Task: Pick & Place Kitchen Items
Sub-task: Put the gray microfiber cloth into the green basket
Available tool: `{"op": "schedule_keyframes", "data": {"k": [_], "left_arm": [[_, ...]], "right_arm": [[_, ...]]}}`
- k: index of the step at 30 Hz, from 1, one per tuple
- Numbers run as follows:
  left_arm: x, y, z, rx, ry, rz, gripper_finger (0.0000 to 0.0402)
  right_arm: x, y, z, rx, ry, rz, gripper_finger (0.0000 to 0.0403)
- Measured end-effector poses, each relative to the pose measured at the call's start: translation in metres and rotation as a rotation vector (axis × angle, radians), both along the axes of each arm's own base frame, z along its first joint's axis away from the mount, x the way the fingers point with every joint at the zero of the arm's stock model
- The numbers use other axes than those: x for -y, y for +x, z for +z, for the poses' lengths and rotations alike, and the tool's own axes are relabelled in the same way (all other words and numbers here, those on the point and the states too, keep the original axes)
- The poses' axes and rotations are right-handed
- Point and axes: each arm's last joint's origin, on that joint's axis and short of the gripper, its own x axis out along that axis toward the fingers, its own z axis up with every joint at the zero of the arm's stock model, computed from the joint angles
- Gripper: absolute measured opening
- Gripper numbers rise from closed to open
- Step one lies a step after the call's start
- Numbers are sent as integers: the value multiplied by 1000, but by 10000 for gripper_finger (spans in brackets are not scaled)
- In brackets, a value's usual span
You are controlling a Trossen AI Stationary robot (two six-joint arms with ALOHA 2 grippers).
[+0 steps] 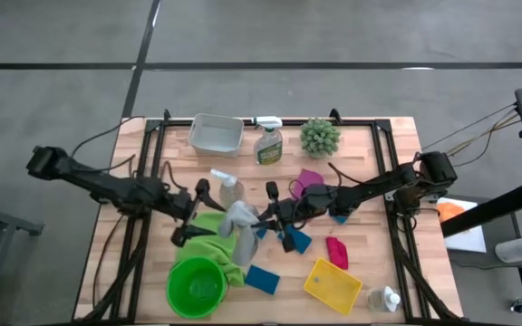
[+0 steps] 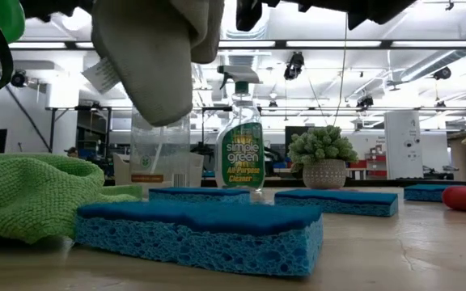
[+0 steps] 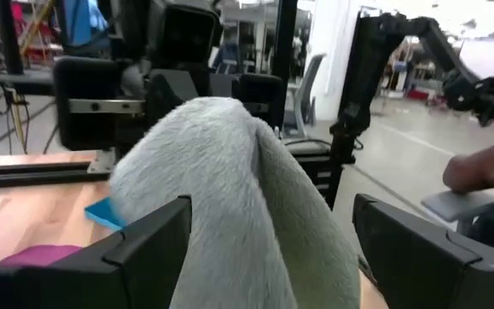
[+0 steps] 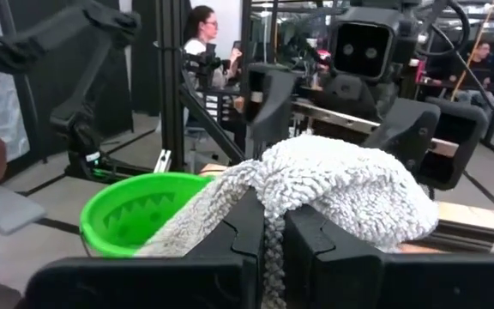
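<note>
A grey cloth [image 1: 239, 224] hangs over the middle of the table, between my two grippers. My right gripper [image 4: 267, 219] comes from the table's right and is shut on it; the gripper also shows in the high view [image 1: 261, 217]. My left gripper [image 3: 273, 236] is open and faces it from the left. Its two fingers stand wide on either side of the cloth [image 3: 230, 180], and I see no touch. A green cloth [image 1: 208, 234] lies on the table under them. In the low view the grey cloth's lower end [image 2: 160, 73] hangs above the table. My right gripper pinches a bunched fold of the grey cloth [image 4: 273, 184] between its two fingers. The fingers come about level from the table's right side. The cloth drapes over and to both sides of the fingertips, hangs slack below them and is clear of the table.
A green bowl [image 1: 196, 288], blue sponges [image 1: 263, 279] [image 1: 297, 241], a yellow tray [image 1: 333, 284], a red item [image 1: 336, 252] and a white bottle [image 1: 383, 299] lie near. Spray bottles [image 1: 227, 186] [image 1: 268, 143], a white container [image 1: 216, 134], a plant [image 1: 320, 137] and a magenta cloth [image 1: 308, 181] stand farther back. A person's hand [image 3: 487, 172] shows beyond the table.
</note>
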Motion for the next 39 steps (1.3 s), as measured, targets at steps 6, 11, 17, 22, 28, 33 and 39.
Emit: {"op": "schedule_keyframes", "data": {"k": [6,11,17,22,28,33,39], "left_arm": [[9,31,2,-64,16,-3,326],[18,53,-1,-111,28,-14,326],[27,71,-5,-149,31,-26,326],[29,74,-7,-169,19,-17,325],[26,70,-4,-163,31,55,263],[26,69,-3,-158,54,52,145],[26,68,-4,-170,78,36,17]], "right_arm": [[-5,6,-2,-4,0,-1,18],[-13,13,-4,-23,-3,14,18],[-20,20,-2,-12,-17,17,18],[-21,24,1,0,-25,5,18],[-20,24,4,11,-31,-11,18],[-19,22,9,26,-31,-13,18],[-19,21,12,39,-41,-59,21]]}}
